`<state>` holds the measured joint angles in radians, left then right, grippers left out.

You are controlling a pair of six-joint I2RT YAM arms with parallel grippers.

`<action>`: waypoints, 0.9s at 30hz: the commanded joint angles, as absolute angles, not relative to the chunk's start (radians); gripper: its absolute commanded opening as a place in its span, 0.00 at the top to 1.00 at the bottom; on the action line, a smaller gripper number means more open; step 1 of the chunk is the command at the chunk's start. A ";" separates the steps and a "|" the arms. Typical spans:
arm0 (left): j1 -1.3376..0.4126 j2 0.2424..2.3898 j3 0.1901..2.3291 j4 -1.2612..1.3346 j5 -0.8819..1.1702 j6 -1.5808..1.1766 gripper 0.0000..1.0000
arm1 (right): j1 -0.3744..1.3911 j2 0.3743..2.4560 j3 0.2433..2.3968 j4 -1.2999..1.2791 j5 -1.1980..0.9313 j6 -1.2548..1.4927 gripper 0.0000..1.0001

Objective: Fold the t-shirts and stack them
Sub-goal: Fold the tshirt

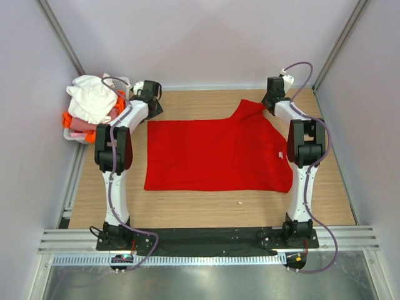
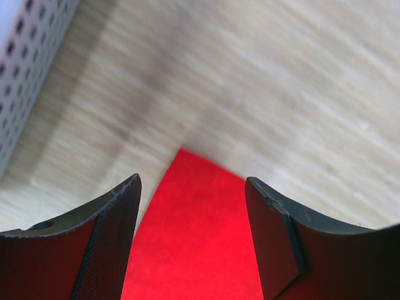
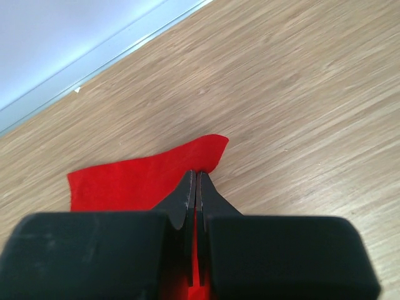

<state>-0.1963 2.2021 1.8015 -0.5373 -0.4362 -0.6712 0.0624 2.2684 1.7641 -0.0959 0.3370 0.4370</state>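
Pinching cloth: the right hand is clenched on a flap of the red t-shirt at the shirt's 1 o'clock corner. The right wrist view shows red fabric caught between the closed fingers and a loose tongue of it lying ahead on the wood.

- The red t-shirt lies spread nearly flat mid-tabletop. Only the 1 o'clock flap is drawn up and out toward the far edge. Judgement: this grip is there to carry that corner over for a fold.
- The left hand is released, fingers wide apart, poised over the shirt's 11 o'clock corner. In its wrist view the red point sits between the fingers, but I cannot tell whether they touch it. Judgement: it is lined up to take the matching corner so both far corners move together.
- The basket stands at 10 o'clock on the tabletop, just beside the left hand. It is heaped with a white shirt on top and pink and orange cloth beneath. Judgement: these are waiting their turn, parked clear of the folding space.
- No folded stack in view.

Writing: none readable. No brand or print shows on the red shirt. A small white mark near its 3 o'clock edge is too small to make out.
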 commanded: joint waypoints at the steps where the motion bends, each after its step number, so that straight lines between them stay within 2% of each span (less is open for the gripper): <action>1: -0.175 2.249 1.926 -0.571 -0.411 -0.644 0.31 | 0.061 2.171 1.759 -0.031 0.367 0.457 0.99; 7: -0.173 2.358 2.077 -0.646 -0.397 -0.644 0.33 | 0.061 2.180 1.770 -0.035 0.347 0.463 0.98; 18: -0.173 2.333 1.933 -0.617 -0.373 -0.713 0.36 | 0.058 2.183 1.776 -0.051 0.342 0.469 0.98; 23: -0.172 2.361 1.937 -0.606 -0.374 -0.715 0.37 | 0.058 2.186 1.776 -0.052 0.334 0.471 0.98; 25: -0.172 2.376 1.945 -0.604 -0.367 -0.716 0.39 | 0.057 2.186 1.776 -0.052 0.330 0.471 0.98; 27: -0.169 2.388 1.950 -0.603 -0.357 -0.715 0.48 | 0.057 2.187 1.776 -0.052 0.324 0.472 0.98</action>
